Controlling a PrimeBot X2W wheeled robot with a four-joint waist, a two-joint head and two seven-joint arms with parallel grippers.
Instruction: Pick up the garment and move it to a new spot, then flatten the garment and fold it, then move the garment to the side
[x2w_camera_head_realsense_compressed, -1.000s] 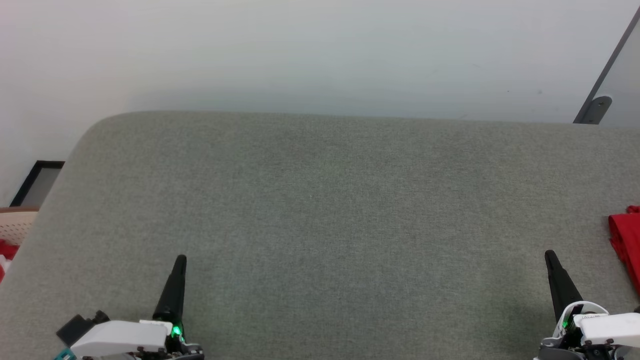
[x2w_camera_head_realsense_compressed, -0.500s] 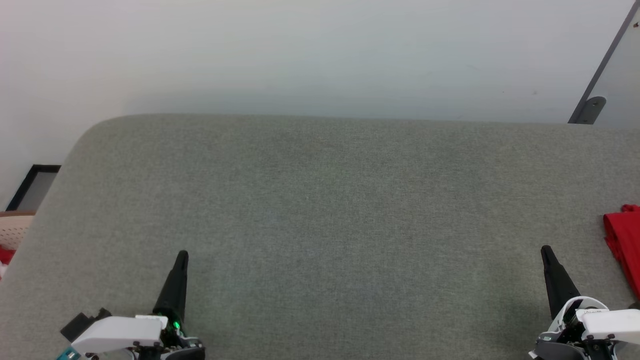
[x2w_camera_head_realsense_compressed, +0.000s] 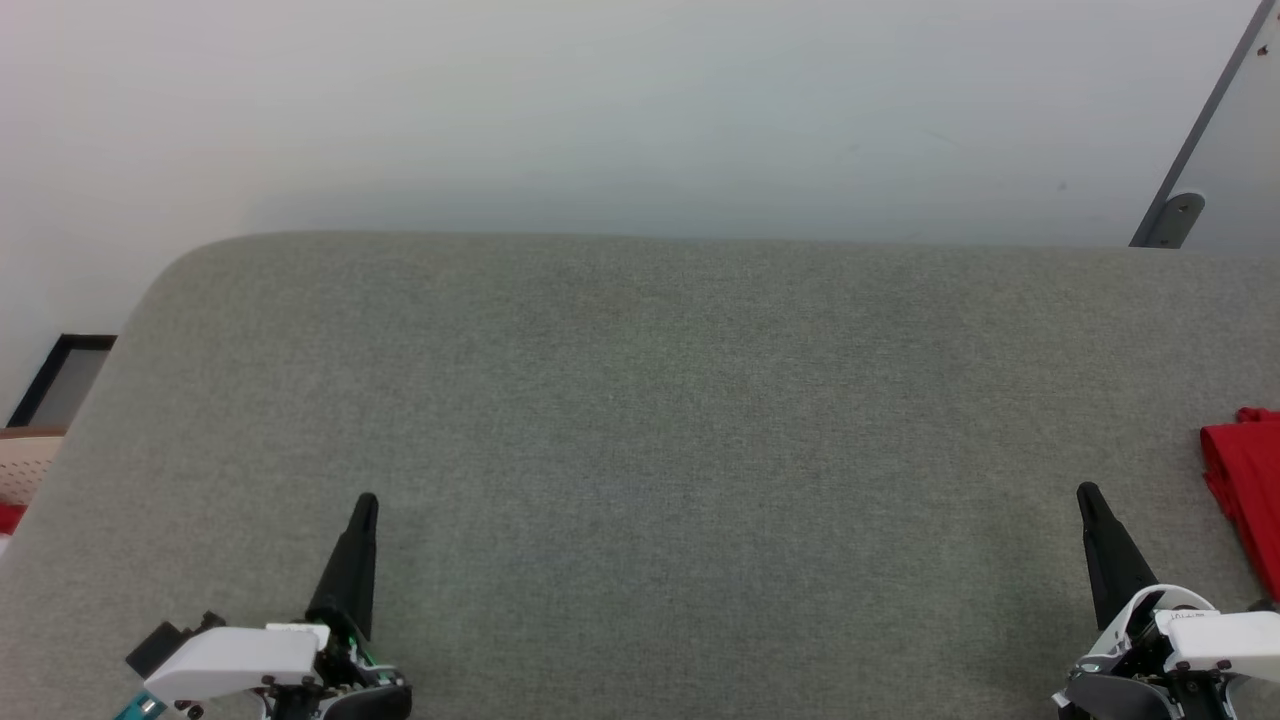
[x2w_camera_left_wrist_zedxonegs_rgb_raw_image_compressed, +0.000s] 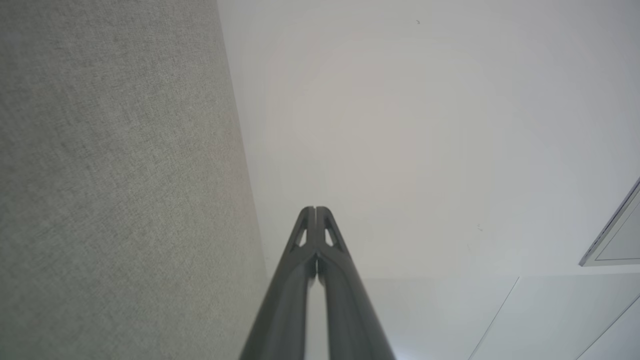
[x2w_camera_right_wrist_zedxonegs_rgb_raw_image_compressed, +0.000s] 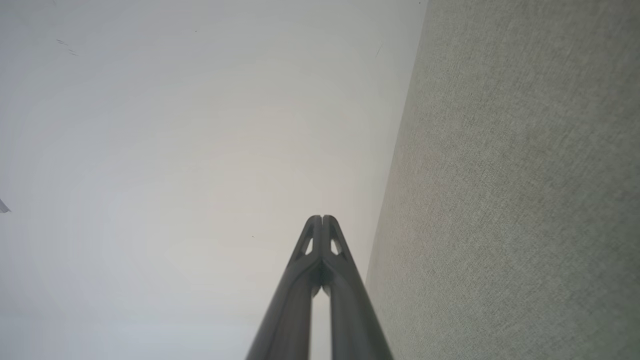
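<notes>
The garment (x2w_camera_head_realsense_compressed: 1245, 490) is a red bundle at the right edge of the grey fabric table (x2w_camera_head_realsense_compressed: 660, 430), cut off by the frame in the head view. My right gripper (x2w_camera_head_realsense_compressed: 1087, 495) stands at the lower right, a short way left of the garment and apart from it, shut with nothing between its fingers. My left gripper (x2w_camera_head_realsense_compressed: 365, 503) rests at the lower left, also shut and empty. The left wrist view shows its gripper (x2w_camera_left_wrist_zedxonegs_rgb_raw_image_compressed: 315, 209) with tips pressed together against the white wall. In the right wrist view that gripper (x2w_camera_right_wrist_zedxonegs_rgb_raw_image_compressed: 322, 218) is likewise shut.
A white wall (x2w_camera_head_realsense_compressed: 640, 110) rises behind the table's far edge. At the far left, beside the table, a pale perforated basket (x2w_camera_head_realsense_compressed: 25, 462) holds something red (x2w_camera_head_realsense_compressed: 10, 517). A grey metal bracket (x2w_camera_head_realsense_compressed: 1170, 215) shows at the upper right.
The whole head picture has drifted slightly left and the far edge sits a little lower, so the camera has moved. Both grippers stay shut and the garment lies where it was.
</notes>
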